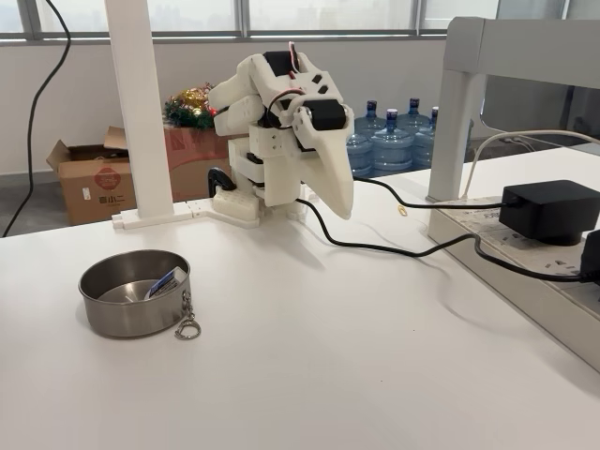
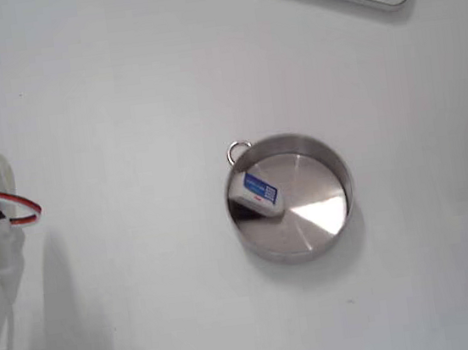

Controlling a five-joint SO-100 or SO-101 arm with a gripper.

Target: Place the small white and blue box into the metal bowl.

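Now arm (image 1: 281, 131) folded over base, jaws (image 1: 339, 208) down, shut, empty; box (image 2: 256, 193) inside bowl (image 2: 331, 231).

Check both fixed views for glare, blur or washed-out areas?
In the top-down fixed view the metal bowl floor shows a bright glare wedge and the picture is soft and washed out; the side-on fixed view is sharper, the white and blue box readable, with bright windows behind.

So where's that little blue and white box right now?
The small white and blue box lies inside the metal bowl, leaning against its wall near the clip ring.
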